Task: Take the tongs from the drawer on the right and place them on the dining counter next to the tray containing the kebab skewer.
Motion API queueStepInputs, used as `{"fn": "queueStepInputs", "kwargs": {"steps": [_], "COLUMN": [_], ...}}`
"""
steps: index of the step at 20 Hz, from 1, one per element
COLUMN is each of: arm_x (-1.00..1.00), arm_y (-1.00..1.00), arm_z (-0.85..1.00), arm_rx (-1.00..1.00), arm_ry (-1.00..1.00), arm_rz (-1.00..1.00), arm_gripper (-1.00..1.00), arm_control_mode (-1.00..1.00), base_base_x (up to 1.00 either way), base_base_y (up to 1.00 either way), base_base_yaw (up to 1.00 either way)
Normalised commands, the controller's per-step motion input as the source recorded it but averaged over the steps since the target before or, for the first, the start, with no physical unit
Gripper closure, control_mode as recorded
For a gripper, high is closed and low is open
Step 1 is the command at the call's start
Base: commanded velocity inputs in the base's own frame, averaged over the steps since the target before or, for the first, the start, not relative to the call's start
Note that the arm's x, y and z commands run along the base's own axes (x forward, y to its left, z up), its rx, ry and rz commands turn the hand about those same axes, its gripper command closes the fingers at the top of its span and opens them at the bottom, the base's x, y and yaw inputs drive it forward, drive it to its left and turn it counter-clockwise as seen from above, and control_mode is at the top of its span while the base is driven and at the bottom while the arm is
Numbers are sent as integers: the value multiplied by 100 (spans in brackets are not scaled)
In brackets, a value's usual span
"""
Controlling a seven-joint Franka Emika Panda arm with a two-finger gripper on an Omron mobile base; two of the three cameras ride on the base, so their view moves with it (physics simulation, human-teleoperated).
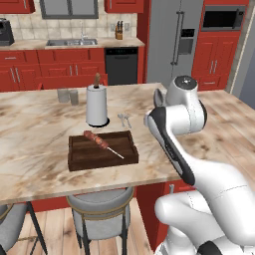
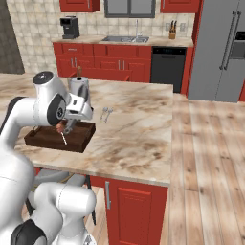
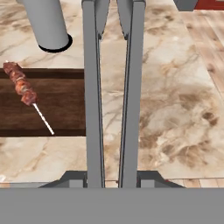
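The tool [image 3: 112, 177] is empty over the desk [image 3: 175, 109], seemingly just beside the tray [image 3: 61, 109].

free: dining counter [image 1: 219, 124] right of tray [image 1: 79, 159] | obstacle: paper towel roll [image 1: 96, 105]

A white paper towel roll [image 1: 96, 105] on a brown-knobbed holder stands upright. Just right of the roll lies a small silvery utensil [image 1: 124, 119]. Two clear glasses [image 1: 68, 96] stand left of it. A grey round stool [image 1: 99, 209] sits below.
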Motion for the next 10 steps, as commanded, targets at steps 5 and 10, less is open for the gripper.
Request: {"fn": "queueStepInputs", "kwargs": {"steps": [5,10], "arm_x": [47,44], "arm_y": [1,0], "arm_z": [-20,-17], "arm_rx": [0,1], "arm_ry": [4,12], "arm_rz": [0,0], "arm_gripper": [100,100], "arm_control_mode": [-100,-100], "base_base_x": [0,0], "base_base_y": [0,0], "base_base_yaw": [0,0]}}
